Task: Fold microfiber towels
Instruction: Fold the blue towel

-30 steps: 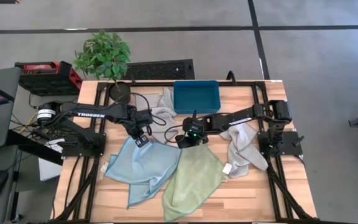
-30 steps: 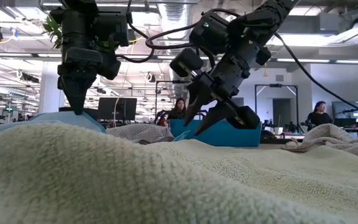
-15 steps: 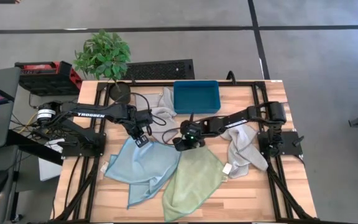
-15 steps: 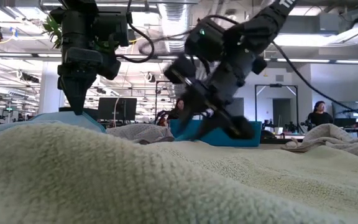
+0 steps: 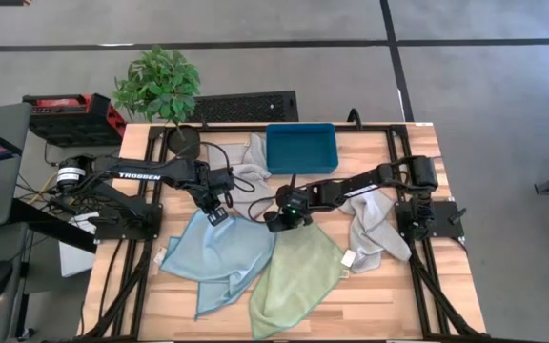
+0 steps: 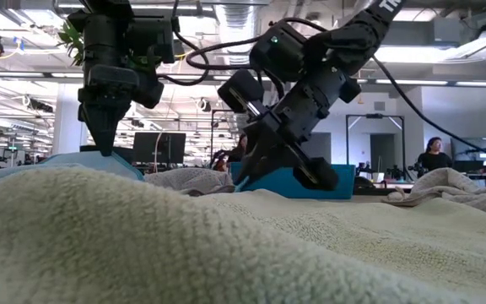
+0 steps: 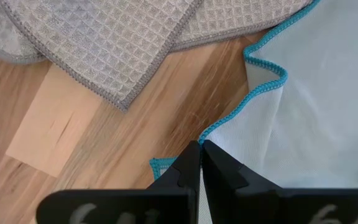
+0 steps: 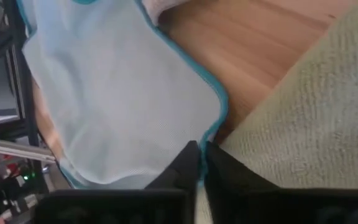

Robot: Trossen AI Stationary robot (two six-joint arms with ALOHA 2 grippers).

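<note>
The light blue towel point(image 5: 215, 252) lies spread on the wood table, overlapped on its right by the light green towel point(image 5: 298, 272). My left gripper point(image 5: 219, 213) stands over the blue towel's far left corner and is shut on it. My right gripper point(image 5: 274, 225) is shut at the blue towel's far right corner, beside the green towel's far edge point(image 8: 303, 118). One pale grey towel point(image 5: 252, 162) lies crumpled by the bin. Another pale grey towel point(image 5: 375, 224) lies at the right. My left gripper pinches the blue towel's teal-stitched edge point(image 7: 211, 129) between its two fingers, near the far left corner. The fingers point straight down. The rest of the towel lies on the table. My right gripper pinches the blue towel's teal hem point(image 8: 217, 127) at the far right corner, right beside the green towel. Its fingers slant down from the table's right side. The towel lies flat on the table beyond them.
A teal plastic bin point(image 5: 300, 148) stands at the far middle of the table. A potted plant point(image 5: 160, 90) stands at the far left corner. Bare wood point(image 5: 379, 295) shows at the near right. People sit in the room behind the table.
My right gripper has sunk and gone a little toward the table's left onto the blue towel's far right corner. Its fingers, spread apart a second ago, have shut there. The towels have stayed where they were.
</note>
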